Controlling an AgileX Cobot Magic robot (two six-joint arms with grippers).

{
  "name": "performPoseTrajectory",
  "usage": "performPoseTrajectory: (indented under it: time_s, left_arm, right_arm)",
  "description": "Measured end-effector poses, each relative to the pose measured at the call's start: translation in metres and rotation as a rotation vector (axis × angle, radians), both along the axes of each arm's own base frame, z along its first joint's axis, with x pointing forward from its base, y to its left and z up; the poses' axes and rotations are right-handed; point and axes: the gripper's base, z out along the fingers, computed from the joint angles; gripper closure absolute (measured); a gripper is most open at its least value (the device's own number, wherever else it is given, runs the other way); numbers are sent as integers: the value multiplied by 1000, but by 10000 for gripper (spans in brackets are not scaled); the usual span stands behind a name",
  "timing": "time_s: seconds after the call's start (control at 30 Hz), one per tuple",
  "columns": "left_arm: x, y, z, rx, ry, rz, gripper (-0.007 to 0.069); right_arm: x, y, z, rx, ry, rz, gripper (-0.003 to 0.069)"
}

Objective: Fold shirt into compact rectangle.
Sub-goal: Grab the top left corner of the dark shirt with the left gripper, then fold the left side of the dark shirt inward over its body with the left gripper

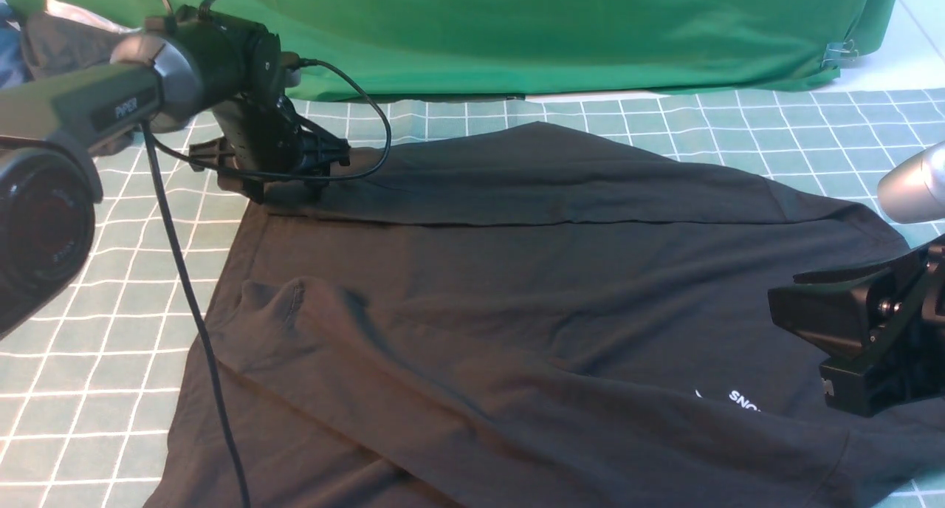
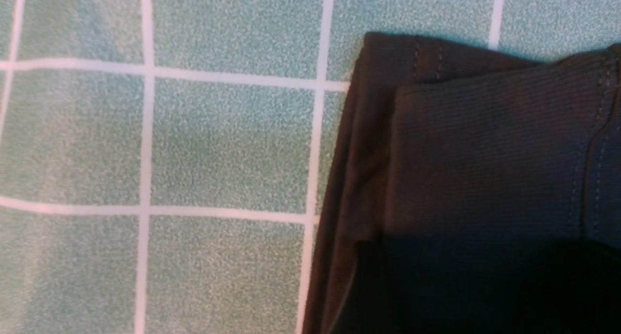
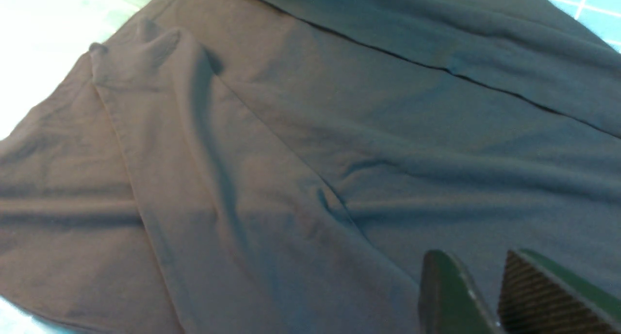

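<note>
The shirt point(image 1: 517, 309), one only, runs off frame; left gripper point(image 1: 291, 187): fingers wide open, empty; right gripper point(image 3: 474, 258) seemingly slightly parted, empty.

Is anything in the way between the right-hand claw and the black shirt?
Nothing visible is. The right gripper is right above the shirt, its jaws apart and empty, with only bare black cloth below them.

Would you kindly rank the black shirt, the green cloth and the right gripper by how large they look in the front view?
1. black shirt
2. green cloth
3. right gripper, smallest even though its nearness to the camera enlarges it
</note>
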Motion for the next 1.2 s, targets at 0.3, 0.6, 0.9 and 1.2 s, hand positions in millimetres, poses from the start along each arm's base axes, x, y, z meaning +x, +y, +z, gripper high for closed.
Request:
performPoseTrajectory:
  time_s: [0.3,0.6,0.9,1.2]
  left_arm:
    - [-2,0,2,14,29,-27,594]
    - [-15,-1,49,-2,9,-52,603]
    - [-43,-6,90,-70,109,-108,603]
    - [-94,-4,143,-93,99,-115,603]
  right_arm:
    - [0,0,0,0,0,0,482]
    - [0,0,0,0,0,0,474]
    - [1,-2,0,-40,-29,4,473]
    - [17,-17,0,-193,-147,-146,626]
